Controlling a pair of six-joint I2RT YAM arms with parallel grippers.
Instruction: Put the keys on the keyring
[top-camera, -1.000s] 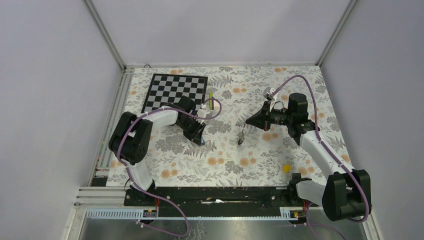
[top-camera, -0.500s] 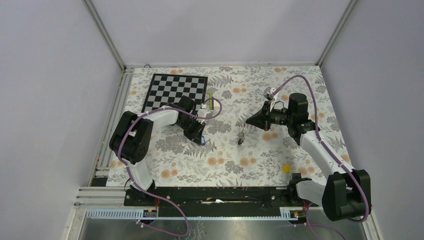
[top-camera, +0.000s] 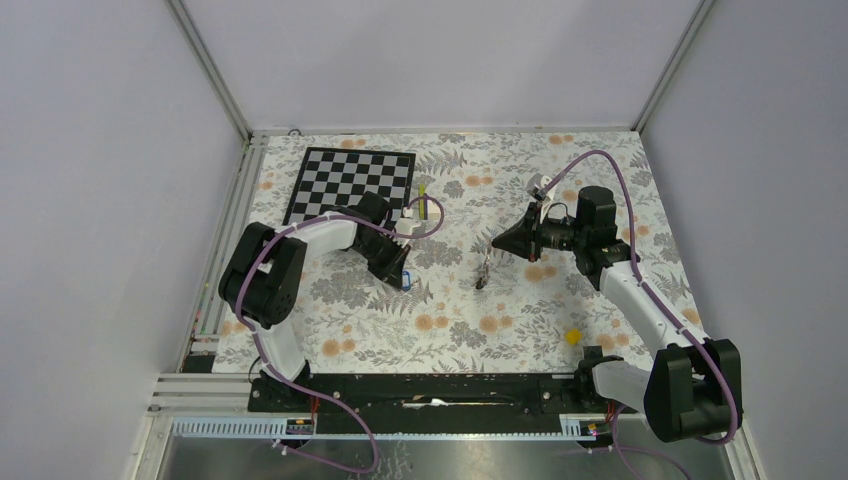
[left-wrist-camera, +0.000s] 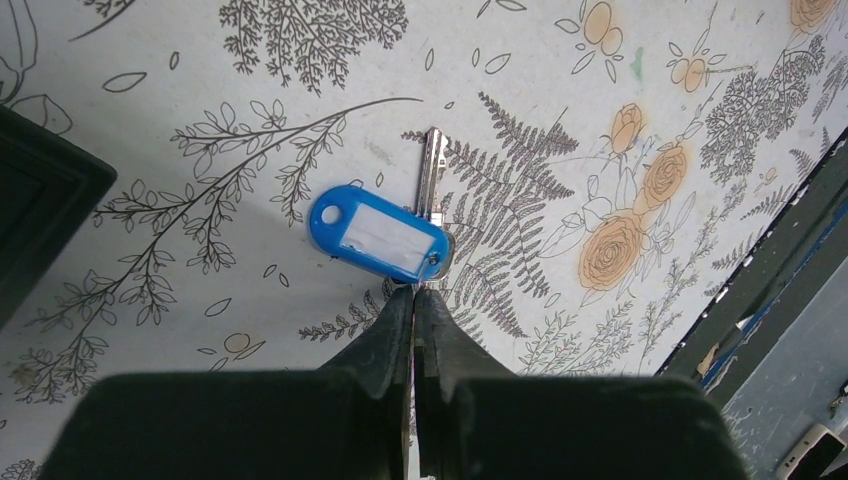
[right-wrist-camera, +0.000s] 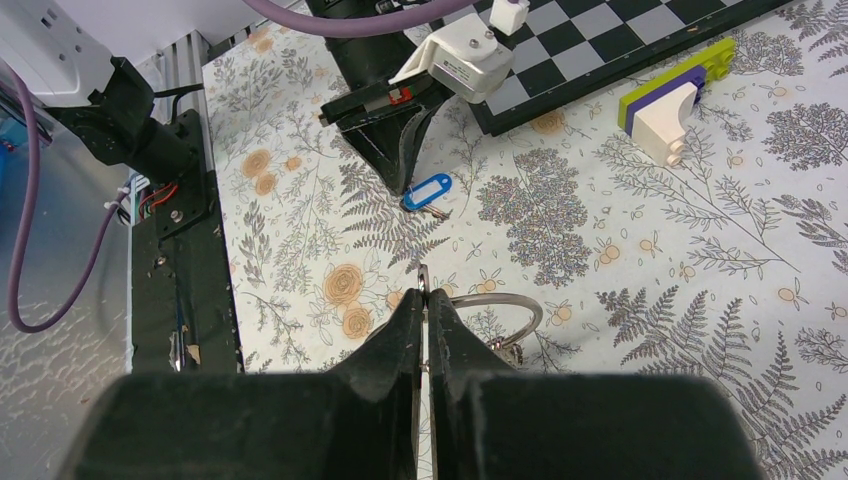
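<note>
Both grippers have their fingers pressed together. The left gripper (left-wrist-camera: 413, 300) points down at the flowered tablecloth (top-camera: 520, 310), its tips right at the near end of the blue tag on a key (left-wrist-camera: 380, 235). Whether they pinch the tag's small ring or only touch it I cannot tell. The key lies flat on the cloth, its silvery blade pointing away from the fingers, left of the table's middle.

The right gripper (right-wrist-camera: 424, 300) pinches the keyring (right-wrist-camera: 500, 297) by a thin metal part at its edge. The wire loop hangs from the tips over the middle of the table, right of the key and well apart from it; I cannot tell if it touches the cloth.

Farther out, a checkerboard (top-camera: 350, 185) lies at the far left with some toy bricks (right-wrist-camera: 670, 110) just beside its right edge. A small yellow block (top-camera: 573, 337) sits at the near right.
</note>
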